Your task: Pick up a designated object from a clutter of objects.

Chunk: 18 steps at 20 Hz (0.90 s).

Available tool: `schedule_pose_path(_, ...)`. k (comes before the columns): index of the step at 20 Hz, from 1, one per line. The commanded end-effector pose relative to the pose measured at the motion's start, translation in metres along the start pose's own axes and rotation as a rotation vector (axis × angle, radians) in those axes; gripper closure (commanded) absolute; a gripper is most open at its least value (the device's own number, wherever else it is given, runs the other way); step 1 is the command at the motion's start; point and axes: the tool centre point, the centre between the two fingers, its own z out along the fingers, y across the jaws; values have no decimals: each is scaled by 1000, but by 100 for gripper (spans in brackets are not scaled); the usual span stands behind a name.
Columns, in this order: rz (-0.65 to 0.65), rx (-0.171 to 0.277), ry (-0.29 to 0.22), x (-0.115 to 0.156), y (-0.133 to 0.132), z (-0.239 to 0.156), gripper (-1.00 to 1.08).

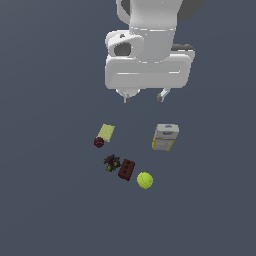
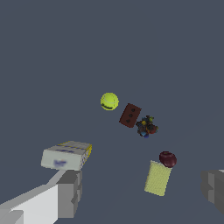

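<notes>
The box (image 1: 165,137) is a grey-white carton with yellow edges and blurred blue marks, unreadable, lying on the dark tabletop (image 1: 50,200) at the exterior view's right, apart from the flat card (image 1: 105,132), maroon ball (image 1: 99,142), toy (image 1: 111,162), holed brick (image 1: 126,169) and fuzzy tennis ball (image 1: 145,180). The fingers (image 1: 144,96) hang wide above, empty.

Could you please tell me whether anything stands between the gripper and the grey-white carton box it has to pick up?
Nothing visible does. The gripper hangs open above the scene, and the grey-white carton box lies apart from the other items. The tennis ball, the brick and the pale card sit off to the side.
</notes>
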Motion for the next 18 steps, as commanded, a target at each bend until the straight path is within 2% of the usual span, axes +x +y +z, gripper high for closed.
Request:
schedule_pose_path(1, -1, 0, 0, 0, 0, 0, -92)
schedule_pose_path(9, -70, 1, -5, -1, -7, 8, -92)
schedule_pose_path(18, -251, 6, -17, -5, -26, 30, -92)
